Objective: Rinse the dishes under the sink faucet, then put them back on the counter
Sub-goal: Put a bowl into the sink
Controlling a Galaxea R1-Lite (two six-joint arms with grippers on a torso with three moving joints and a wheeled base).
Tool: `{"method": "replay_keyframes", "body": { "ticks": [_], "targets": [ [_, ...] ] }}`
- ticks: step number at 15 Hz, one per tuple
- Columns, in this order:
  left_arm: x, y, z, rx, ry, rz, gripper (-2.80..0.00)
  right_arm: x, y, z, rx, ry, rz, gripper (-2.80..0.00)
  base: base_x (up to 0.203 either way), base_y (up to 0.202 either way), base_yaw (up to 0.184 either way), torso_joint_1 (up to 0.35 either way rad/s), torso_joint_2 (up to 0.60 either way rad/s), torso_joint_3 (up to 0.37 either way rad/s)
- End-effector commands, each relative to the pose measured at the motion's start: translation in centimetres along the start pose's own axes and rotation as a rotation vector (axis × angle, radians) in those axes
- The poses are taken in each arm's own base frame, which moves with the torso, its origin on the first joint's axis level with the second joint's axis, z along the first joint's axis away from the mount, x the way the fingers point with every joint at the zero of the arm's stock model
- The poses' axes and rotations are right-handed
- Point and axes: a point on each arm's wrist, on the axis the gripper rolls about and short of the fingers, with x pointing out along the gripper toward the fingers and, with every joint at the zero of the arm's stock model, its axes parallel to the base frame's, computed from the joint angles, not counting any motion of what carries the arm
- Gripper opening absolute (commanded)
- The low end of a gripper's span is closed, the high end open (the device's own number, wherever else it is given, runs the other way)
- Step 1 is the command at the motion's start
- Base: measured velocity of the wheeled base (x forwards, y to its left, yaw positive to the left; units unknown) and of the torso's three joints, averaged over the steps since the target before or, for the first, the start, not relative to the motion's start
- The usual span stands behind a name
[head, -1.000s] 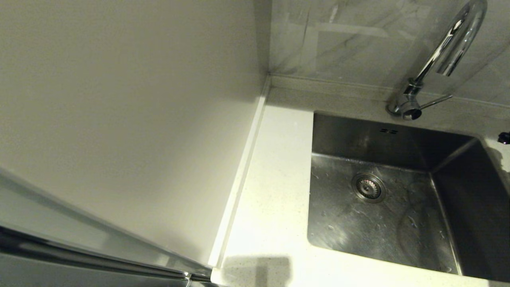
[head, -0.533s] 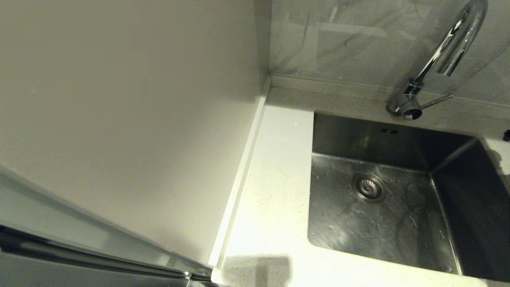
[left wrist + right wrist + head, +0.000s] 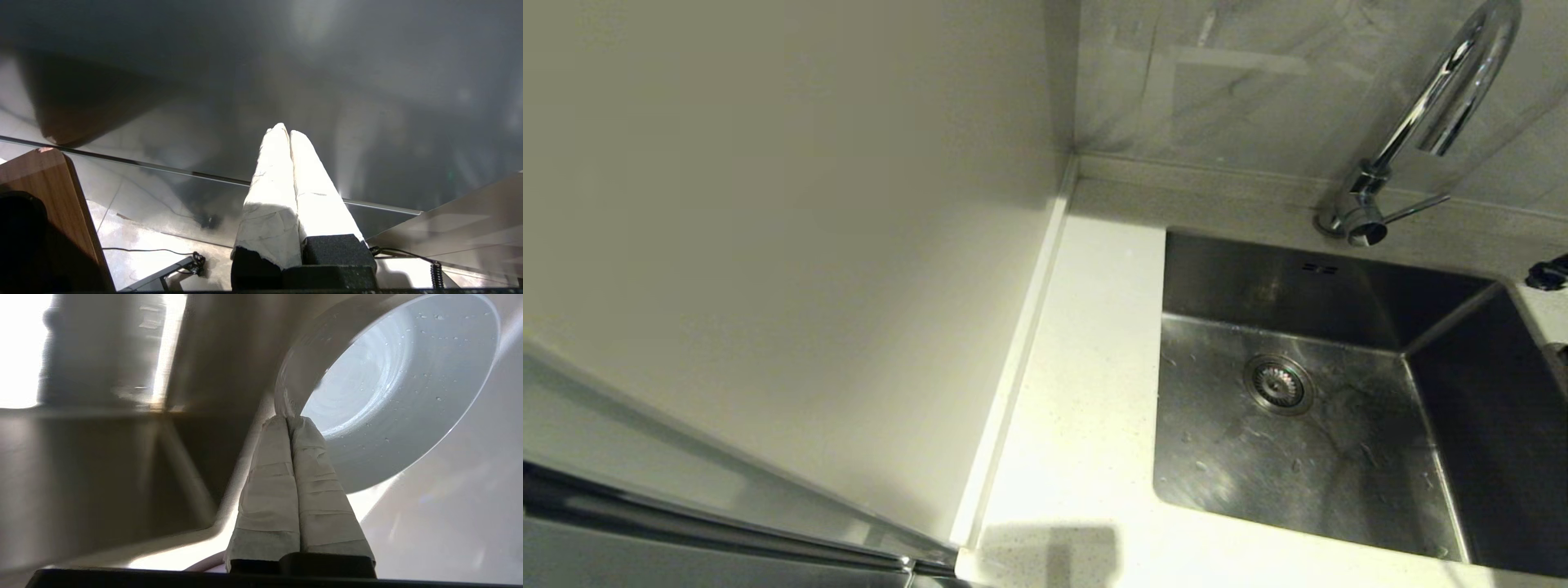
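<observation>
While the left gripper (image 3: 284,130) hangs parked off to the robot's left with its two taped fingers pressed together on nothing, over a glossy dark panel and away from the counter (image 3: 1086,384), the work sits with the other arm. Moving rightward across the head view, the counter strip lies bare beside the sink (image 3: 1339,482), whose floor shows one drain strainer (image 3: 1278,384), scattered droplets and two small overflow slots (image 3: 1317,268) on the back wall. One faucet (image 3: 1429,122) arches above the back rim with one thin side lever (image 3: 1417,208), and no water can be seen running. At the far right, in the right wrist view, the right gripper (image 3: 289,419) pinches the rim of one pale round dish (image 3: 388,392), wet with droplets and tilted on edge next to the sink's corner; whether it is the plate or the bowl cannot be told. The main risk is likely slippage: a thin, wet rim held by fingertips alone could pivot or drop if the arm swings quickly, and the dish's edge could knock the sink rim on the way to the counter. Only two of the three dishes are visible; no mug appears.
</observation>
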Motion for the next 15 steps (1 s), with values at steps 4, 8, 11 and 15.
{"method": "replay_keyframes", "body": {
  "ticks": [4,8,11,15],
  "targets": [
    [0.0,0.0,-0.1,0.000,0.003,-0.001,-2.80,-4.0,6.0,-0.6,-0.185,-0.095,0.105,-2.80,0.000,0.000,0.000,0.000,0.00,0.000],
    [0.0,0.0,-0.1,0.000,0.002,0.000,-2.80,-5.7,10.3,0.5,-0.332,-0.173,0.171,-2.80,0.000,0.000,0.000,0.000,0.00,0.000],
    [0.0,0.0,-0.1,0.000,0.003,0.000,-2.80,-4.3,12.9,1.9,-0.379,-0.199,0.186,-2.80,0.000,0.000,0.000,0.000,0.00,0.000],
    [0.0,0.0,-0.1,0.000,0.002,0.000,-2.80,-0.7,15.2,3.6,-0.357,-0.225,0.129,-2.80,0.000,0.000,0.000,0.000,0.00,0.000]
  ]
}}
